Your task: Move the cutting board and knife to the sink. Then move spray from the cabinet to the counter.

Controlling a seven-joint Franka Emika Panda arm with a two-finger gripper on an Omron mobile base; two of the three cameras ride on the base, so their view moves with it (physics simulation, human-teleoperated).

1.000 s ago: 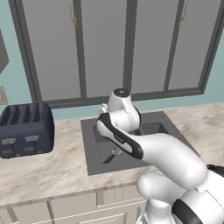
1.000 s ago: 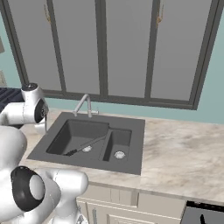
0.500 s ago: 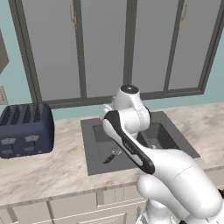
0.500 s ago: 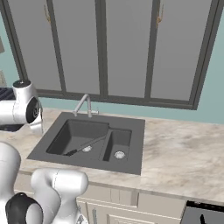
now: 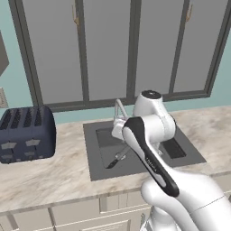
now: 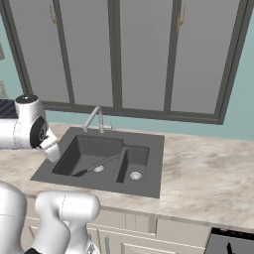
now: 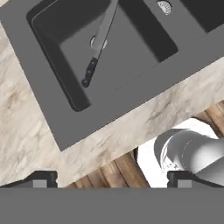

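Left base view: the sink (image 5: 97,149) occupies the centre of the frame, set into the counter (image 5: 54,173). The knife (image 5: 116,159) lies in the large basin, just left of the arm's dark forearm, with its blade partly hidden behind the arm. The slim faucet (image 5: 119,108) rises at the rear rim of the sink. A dark blue toaster (image 5: 26,133) stands on the counter at the left edge. Grey panelled cabinet doors (image 5: 108,49) fill the upper half of the frame.

Right base view: the sink (image 6: 149,168) sits at centre left, with the large basin to the left and the smaller basin to the right. The knife (image 6: 94,166) rests diagonally in the large basin, handle toward the lower left, blade tip near the divider between the basins. The faucet (image 6: 95,118) stands behind the large basin. The counter (image 6: 208,178) extends to the right.

Hand view: the gripper (image 7: 111,179) appears at the bottom of the frame with its two fingertips (image 7: 41,179) spread wide apart. Nothing sits between them, and they touch nothing. The sink (image 7: 74,127) fills the upper part of the frame; the knife (image 7: 99,41) lies in the large basin, black handle lowermost, blade crossing the drain. A band of counter (image 7: 26,140) runs diagonally below the sink.
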